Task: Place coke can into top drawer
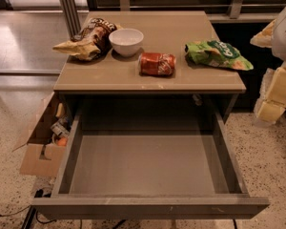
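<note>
The coke can (pixel 157 64) is red-orange and lies on its side on the table top (pixel 152 82), near the front edge at the middle. Below it the top drawer (pixel 150 206) is pulled wide open toward me, and its flat grey-brown bottom holds nothing. My gripper (pixel 272 99) shows as pale yellowish parts at the right edge of the camera view. It is beside the table's right front corner, off the table, well to the right of the can, and it holds nothing that I can see.
A white bowl (pixel 126 41) stands just behind and left of the can. A brown snack bag (pixel 88 39) lies at the left, a green snack bag (pixel 217 54) at the right. An open cardboard box (pixel 40 147) sits on the floor left of the drawer.
</note>
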You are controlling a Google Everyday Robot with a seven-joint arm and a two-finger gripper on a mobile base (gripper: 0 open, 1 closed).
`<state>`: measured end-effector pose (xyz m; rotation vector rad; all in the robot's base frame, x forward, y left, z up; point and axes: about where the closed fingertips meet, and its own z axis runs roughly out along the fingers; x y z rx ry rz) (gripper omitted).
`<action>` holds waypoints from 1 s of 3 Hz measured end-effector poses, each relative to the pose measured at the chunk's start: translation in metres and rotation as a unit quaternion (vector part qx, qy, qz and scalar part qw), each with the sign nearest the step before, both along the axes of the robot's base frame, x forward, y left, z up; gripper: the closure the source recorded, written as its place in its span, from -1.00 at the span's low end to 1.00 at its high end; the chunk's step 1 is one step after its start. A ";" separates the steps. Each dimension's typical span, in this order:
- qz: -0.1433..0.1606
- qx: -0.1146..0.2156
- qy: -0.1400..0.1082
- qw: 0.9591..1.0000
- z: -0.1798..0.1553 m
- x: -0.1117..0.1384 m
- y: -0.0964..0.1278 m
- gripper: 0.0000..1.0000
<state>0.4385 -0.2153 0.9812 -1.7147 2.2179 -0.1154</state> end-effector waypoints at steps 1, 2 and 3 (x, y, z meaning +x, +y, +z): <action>0.000 0.000 0.000 1.000 0.000 0.000 0.000 -1.00; 0.005 0.002 -0.015 1.000 0.007 0.005 0.004 -1.00; 0.024 0.008 -0.042 0.999 0.017 0.026 0.016 -1.00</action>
